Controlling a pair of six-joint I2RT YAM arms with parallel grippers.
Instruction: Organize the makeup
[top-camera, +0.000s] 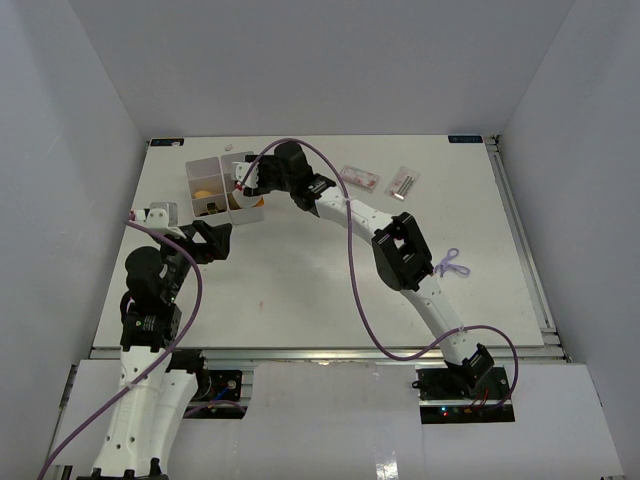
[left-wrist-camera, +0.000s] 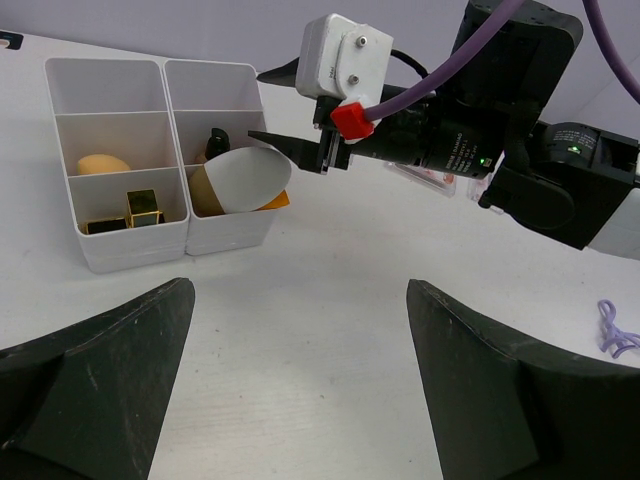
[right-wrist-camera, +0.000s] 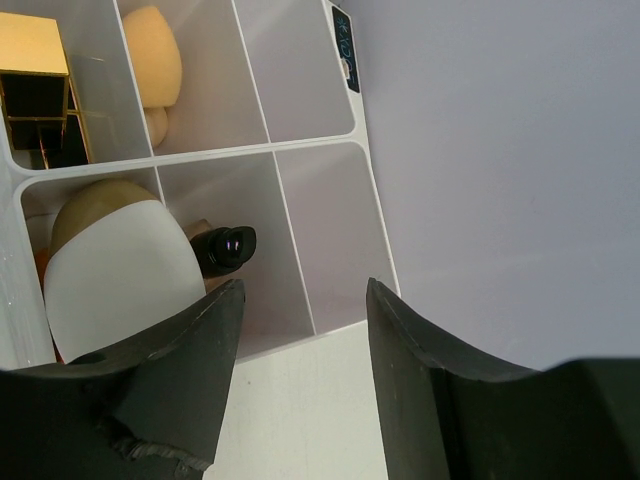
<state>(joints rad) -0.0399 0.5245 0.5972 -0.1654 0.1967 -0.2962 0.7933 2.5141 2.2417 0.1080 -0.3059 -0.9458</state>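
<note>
The right claw (right-wrist-camera: 305, 295) hangs over the white box (right-wrist-camera: 312, 147), jaws partly open and holding nothing; only box floor and table show in the gap. One finger sits just beside the white cap of the orange tube (right-wrist-camera: 120, 270), which lies in an end compartment; whether they touch cannot be told. Outward from there, to the robot's right of the box and toward the far edge of the table (top-camera: 300, 290), lie a clear packet (top-camera: 360, 178) and, just beyond it, a second packet (top-camera: 404, 182). Both lie flat, well apart from the claw. The first runs its long side roughly across the table; the second lies at a slant. The right arm is plainly the nearer, its forearm passing just beside the first packet. The left claw (left-wrist-camera: 300, 290), spread wide and empty, sits on the near side of the box, with the right arm between it and the packets. The next reach likely calls for a swing rightward and a pinch across a packet's short width.
</note>
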